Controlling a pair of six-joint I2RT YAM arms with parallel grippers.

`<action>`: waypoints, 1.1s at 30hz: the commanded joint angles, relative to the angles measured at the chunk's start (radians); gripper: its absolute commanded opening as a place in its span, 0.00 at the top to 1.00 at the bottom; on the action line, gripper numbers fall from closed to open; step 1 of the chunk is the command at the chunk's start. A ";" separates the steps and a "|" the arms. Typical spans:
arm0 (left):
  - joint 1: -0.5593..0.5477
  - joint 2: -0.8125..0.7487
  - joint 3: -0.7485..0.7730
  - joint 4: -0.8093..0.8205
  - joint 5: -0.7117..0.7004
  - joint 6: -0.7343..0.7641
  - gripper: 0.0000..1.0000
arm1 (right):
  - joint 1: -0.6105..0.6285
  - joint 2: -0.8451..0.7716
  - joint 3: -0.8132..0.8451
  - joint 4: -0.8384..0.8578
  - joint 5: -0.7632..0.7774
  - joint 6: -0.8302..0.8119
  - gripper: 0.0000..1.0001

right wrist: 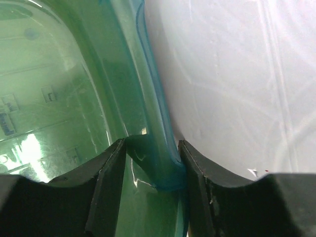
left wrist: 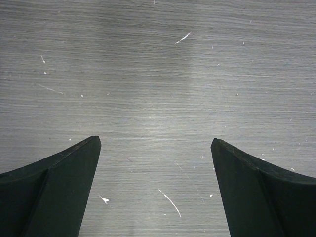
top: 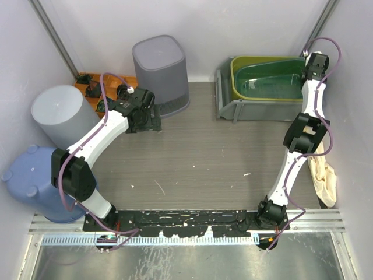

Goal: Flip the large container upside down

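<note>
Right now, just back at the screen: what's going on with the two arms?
The right end effector is closing on the rim of the green container, which sits open side up in a gray tray at the far right of the table. It has not been turned over yet. The left end effector is open and holds nothing. It hangs over bare tabletop near the dark gray bin.
</note>
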 commanded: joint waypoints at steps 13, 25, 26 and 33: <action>0.005 0.001 0.027 0.002 -0.002 0.016 0.03 | 0.057 -0.130 -0.063 0.085 0.096 -0.044 0.33; 0.005 -0.001 0.030 -0.001 -0.007 0.021 0.03 | 0.056 -0.135 -0.073 0.082 0.071 -0.021 0.99; 0.005 -0.002 0.031 -0.002 -0.009 0.022 0.02 | 0.055 -0.150 -0.079 0.082 0.058 -0.011 0.99; 0.006 -0.002 0.038 -0.012 -0.023 0.031 0.02 | 0.077 -0.323 -0.104 0.117 0.004 0.010 1.00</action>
